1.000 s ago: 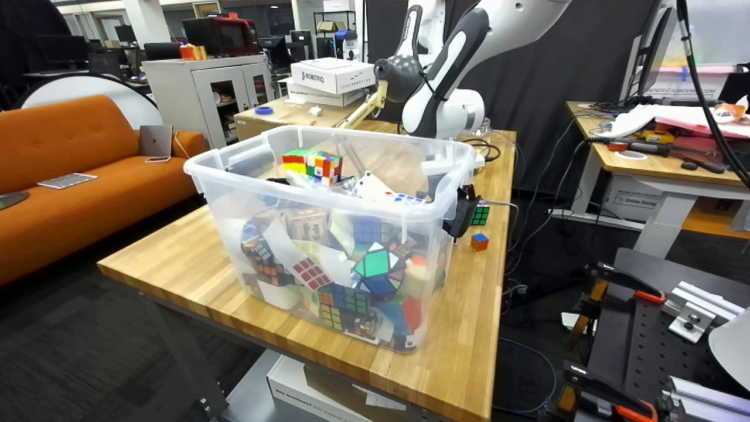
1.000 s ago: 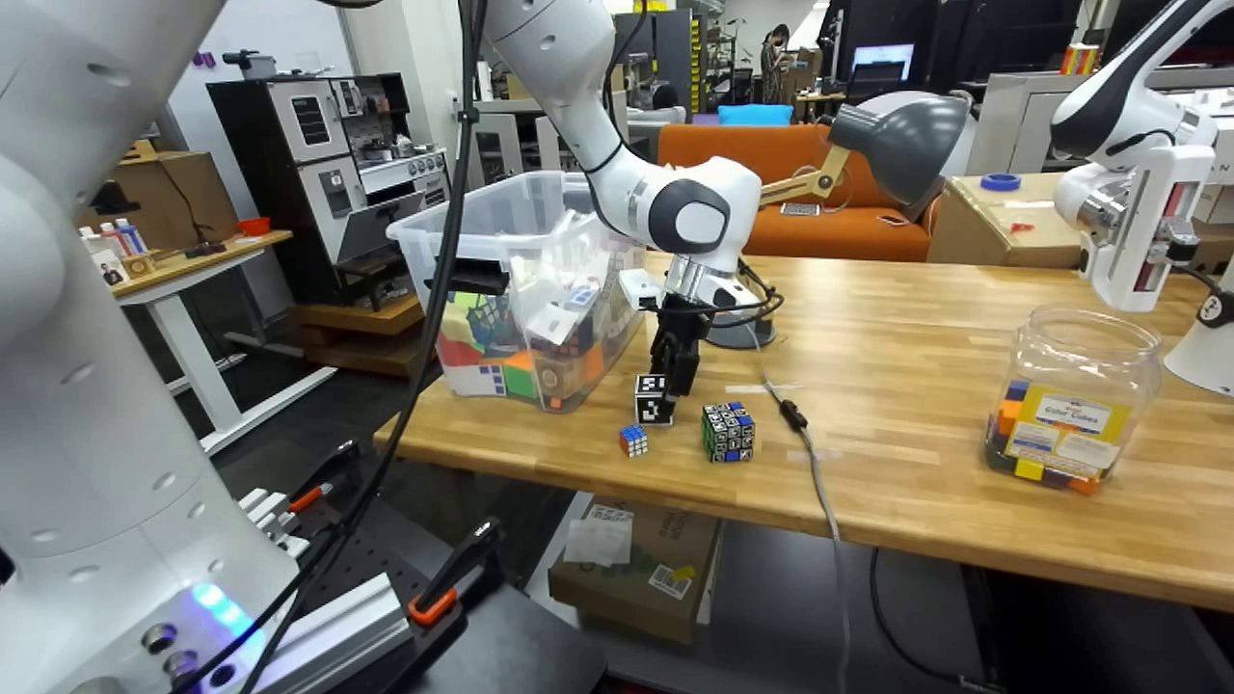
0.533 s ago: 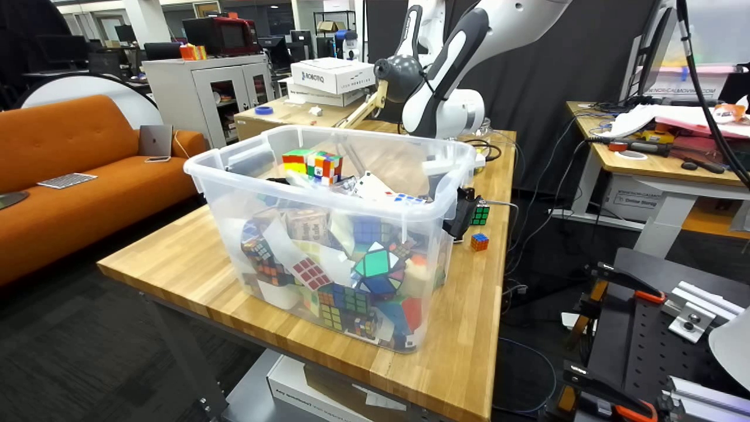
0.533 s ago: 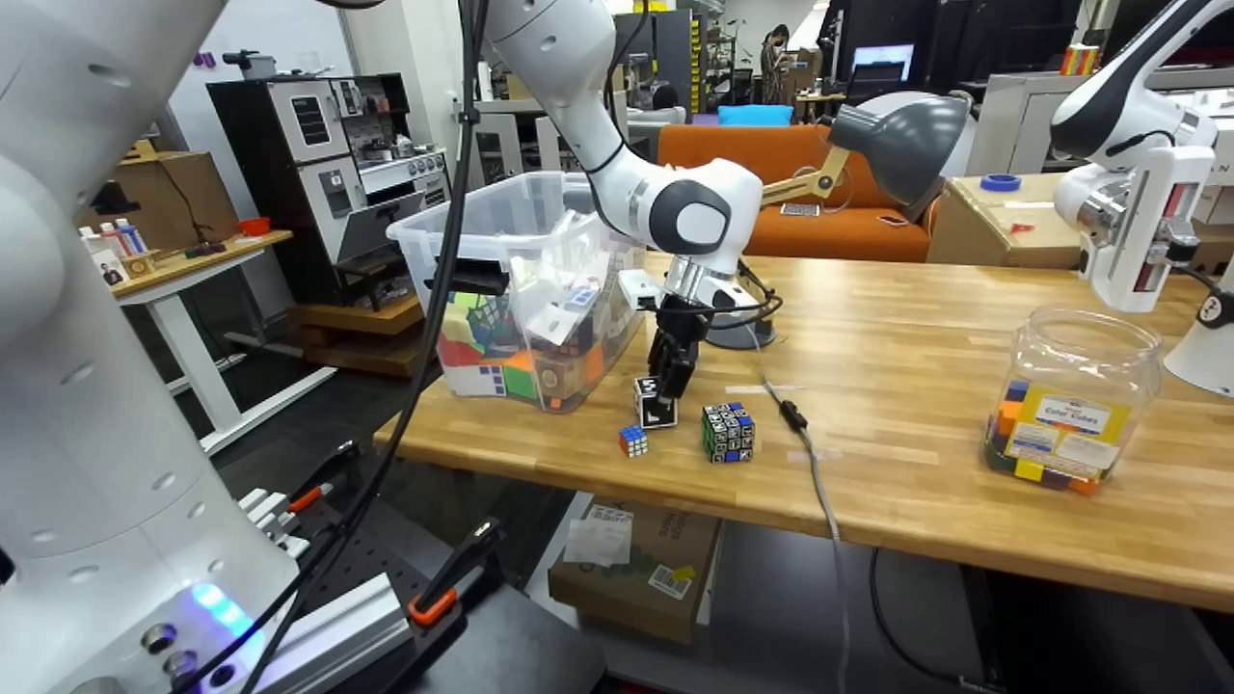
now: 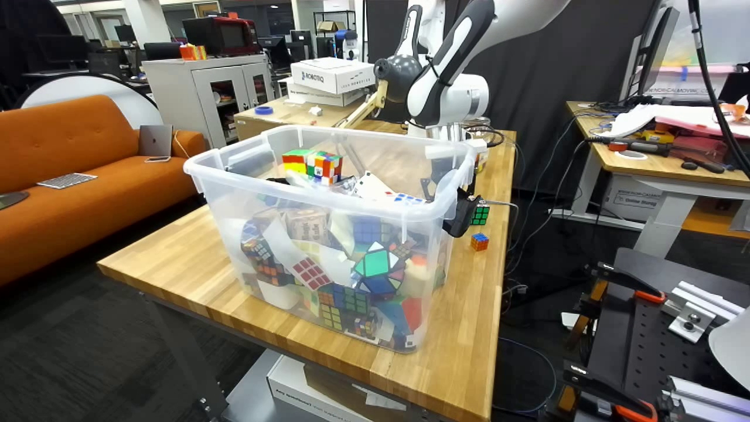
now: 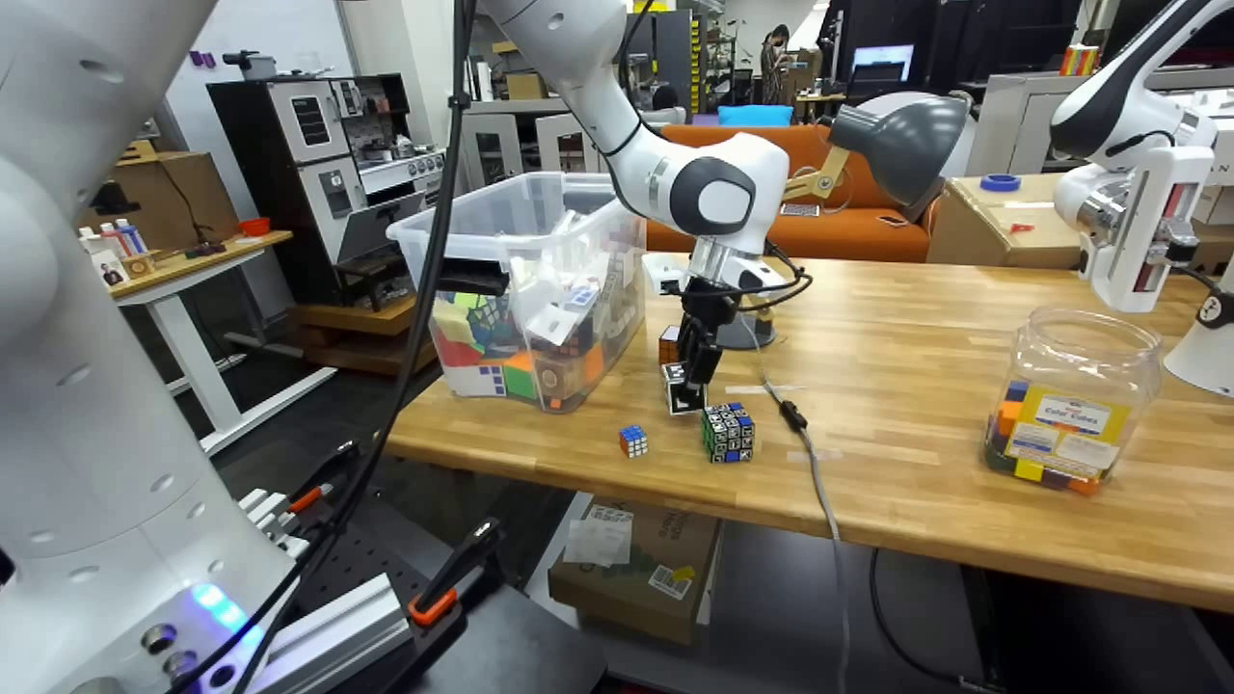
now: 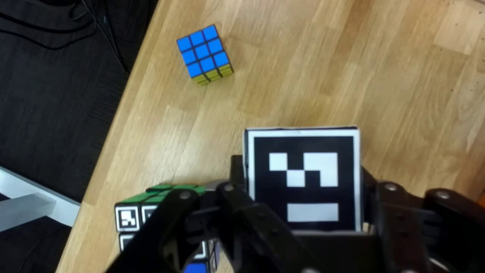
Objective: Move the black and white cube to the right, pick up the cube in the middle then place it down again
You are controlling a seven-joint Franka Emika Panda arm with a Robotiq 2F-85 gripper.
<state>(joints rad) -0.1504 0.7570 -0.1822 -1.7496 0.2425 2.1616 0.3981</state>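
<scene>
In the wrist view the black and white cube (image 7: 299, 204) fills the space between the dark fingers, and my gripper (image 7: 302, 174) is shut on its two sides. In an exterior view the same cube (image 6: 676, 381) hangs at or just over the table; a gap beneath it cannot be made out. A small blue-topped cube (image 7: 203, 53) lies near the table edge. Beside the held cube is a larger patterned cube with a green side (image 6: 729, 433). Behind my gripper shows part of an orange-faced cube (image 6: 668, 344). Which of these is the cube in the middle I cannot tell.
A clear plastic bin (image 5: 328, 199) full of puzzle cubes stands close to the arm and hides part of my gripper in the other exterior view. A grey cable (image 6: 815, 463) crosses the table. Further along are a lamp (image 6: 892, 145) and a plastic jar (image 6: 1070, 405).
The gripper has closed on the black and white cube and carried it away from the bin, toward the larger patterned cube. The orange-faced cube behind has come into view. The other cubes have stayed put.
</scene>
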